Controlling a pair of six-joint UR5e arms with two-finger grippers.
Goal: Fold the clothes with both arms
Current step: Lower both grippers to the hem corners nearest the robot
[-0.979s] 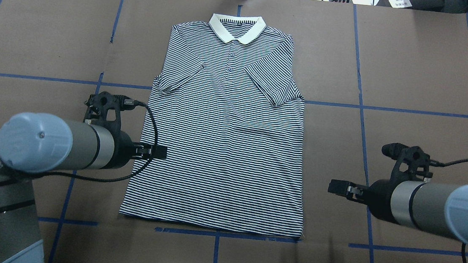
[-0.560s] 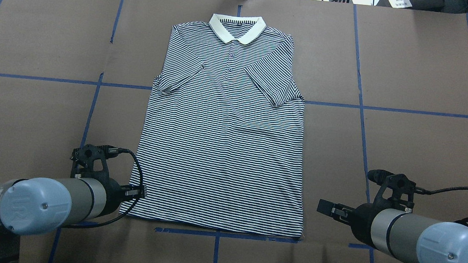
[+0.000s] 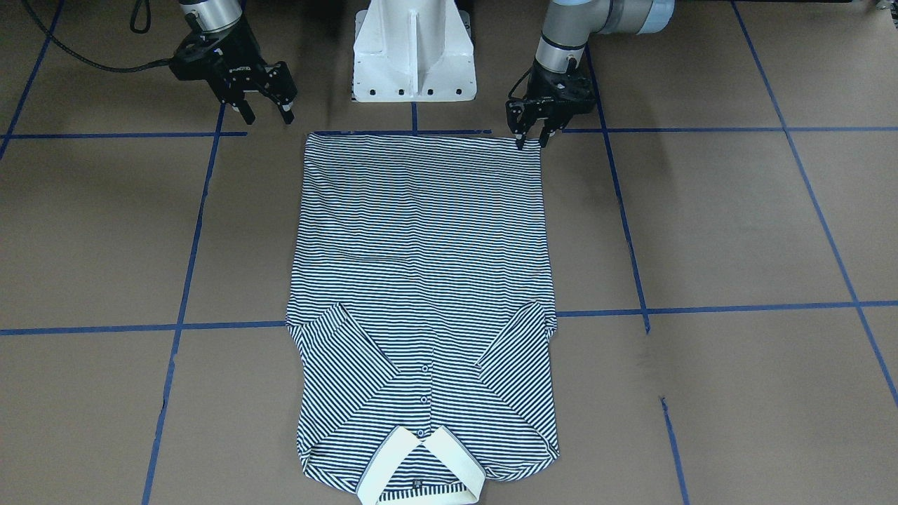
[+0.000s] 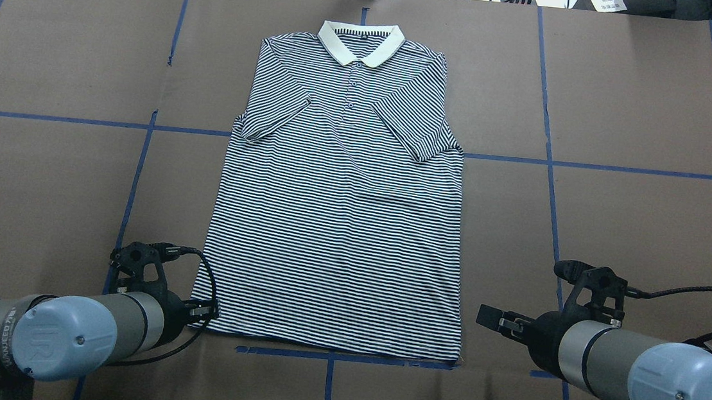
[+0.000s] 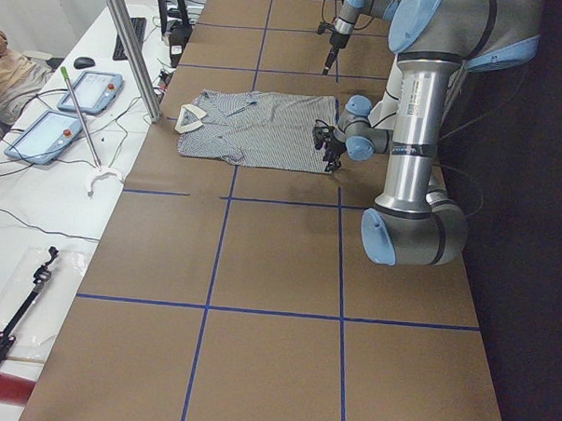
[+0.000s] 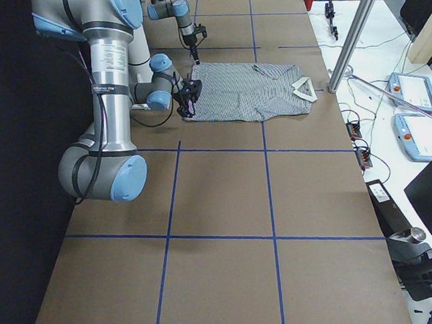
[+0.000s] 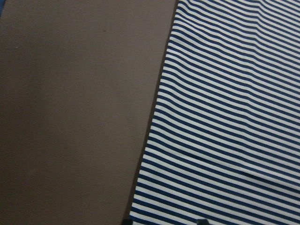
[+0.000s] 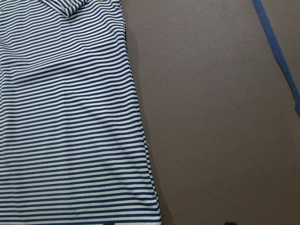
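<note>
Polo shirt [image 4: 338, 224] flat on table [image 4: 646, 122], hem toward robot-side edge. Left gripper [image 3: 531, 142] parted at hem corner. Right gripper [image 3: 268, 116] parted, clear of cloth.

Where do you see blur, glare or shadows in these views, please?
Front view: sharp, soft shadows on the table. Left wrist view: shirt stripes slightly soft. Right wrist view: stripes crisp. Overhead view: even light, no glare. Side views: one edge black.
</note>
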